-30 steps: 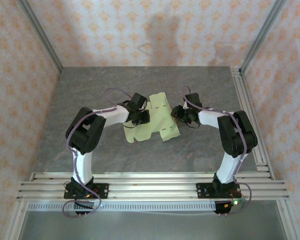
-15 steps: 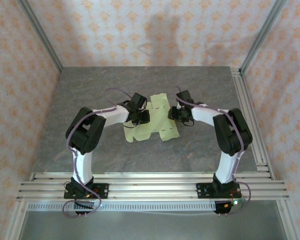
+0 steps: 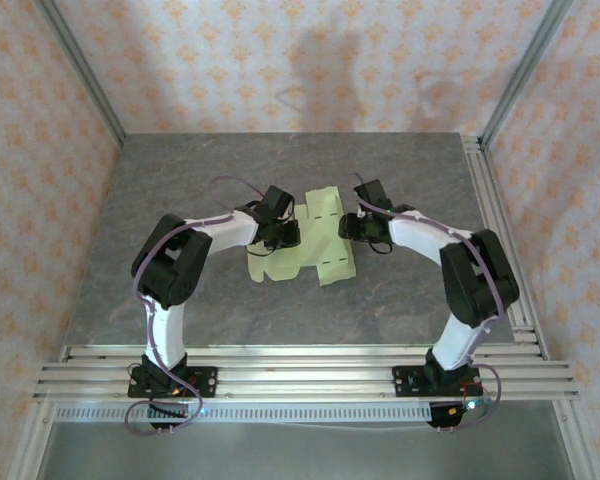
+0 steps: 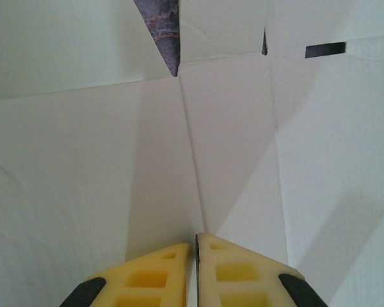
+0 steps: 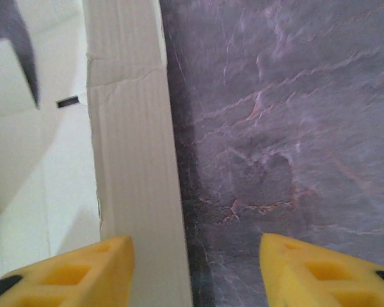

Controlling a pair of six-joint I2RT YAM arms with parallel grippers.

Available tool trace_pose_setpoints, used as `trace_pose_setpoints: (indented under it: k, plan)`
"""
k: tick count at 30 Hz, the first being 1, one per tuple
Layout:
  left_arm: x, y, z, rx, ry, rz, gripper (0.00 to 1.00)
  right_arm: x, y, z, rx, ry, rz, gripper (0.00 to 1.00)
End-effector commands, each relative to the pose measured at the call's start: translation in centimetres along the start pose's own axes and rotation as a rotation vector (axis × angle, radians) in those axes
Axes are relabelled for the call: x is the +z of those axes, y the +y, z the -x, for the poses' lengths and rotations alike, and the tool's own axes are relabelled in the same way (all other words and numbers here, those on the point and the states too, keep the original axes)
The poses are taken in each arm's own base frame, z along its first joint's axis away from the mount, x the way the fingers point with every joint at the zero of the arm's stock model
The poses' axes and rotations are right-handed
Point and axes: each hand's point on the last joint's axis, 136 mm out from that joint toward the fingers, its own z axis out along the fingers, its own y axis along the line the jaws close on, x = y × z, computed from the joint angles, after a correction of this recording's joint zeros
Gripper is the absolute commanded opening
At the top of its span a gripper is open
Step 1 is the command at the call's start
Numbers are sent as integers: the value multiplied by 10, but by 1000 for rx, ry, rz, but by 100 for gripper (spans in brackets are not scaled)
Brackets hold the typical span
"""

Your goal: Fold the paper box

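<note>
Top external view: box [image 3: 318, 240] lies part-folded on the table [image 3: 180, 180], between the grippers. Left gripper [image 4: 196, 238] is clenched at a crease. Right gripper [image 5: 195, 240] is released, jaws astride the raised flap [image 5: 131, 160]. Step judged: folding the right wall. Next move calls for pinching the flap and turning it inward.

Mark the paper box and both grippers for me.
paper box [image 3: 315, 240], top external view, middle of the sheet.
left gripper [image 4: 196, 242], left wrist view, between the shut fingertips.
right gripper [image 5: 195, 238], right wrist view, midway between the open fingertips.
</note>
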Motion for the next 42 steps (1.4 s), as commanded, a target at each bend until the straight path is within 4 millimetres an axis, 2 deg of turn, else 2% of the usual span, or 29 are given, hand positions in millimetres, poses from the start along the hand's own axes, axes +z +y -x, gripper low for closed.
trace_pose_setpoints:
  k: [1, 6, 10, 17, 24, 27, 28, 31, 35, 38, 42]
  plan:
    - [5, 12, -16, 9, 52, 46, 12, -21, 14, 19, -42, -91, 69, 63]
    - [5, 10, -14, 12, 53, 42, 12, -16, 16, 16, -69, -62, 74, 66]
    - [4, 10, -14, 12, 53, 43, 12, -4, 11, 10, -58, -30, 52, 58]
    - [2, 11, -15, 12, 51, 45, 12, 14, 2, 0, -43, 16, 16, 39]
    - [-2, 8, -13, 7, 41, 36, 13, 20, 3, -6, -41, 33, 29, 19]
    - [-5, 6, -11, 5, 33, 30, 15, 20, 2, -8, -47, 39, 24, 4]
    - [-7, 5, -10, 4, 27, 24, 17, 20, 1, -9, -50, 40, 20, 0]
    - [-15, 1, -6, 3, 1, 9, 25, 17, 0, -8, -62, 31, 16, 0]
    - [-42, -1, 6, 14, -82, 22, 29, 10, -1, -7, -103, -10, 18, 0]
    - [-63, 0, 13, 19, -144, 31, 36, 5, -5, -7, -150, -38, -8, 0]
    - [-83, 2, 17, 26, -202, 38, 55, 3, -7, -9, -213, -63, -23, 0]
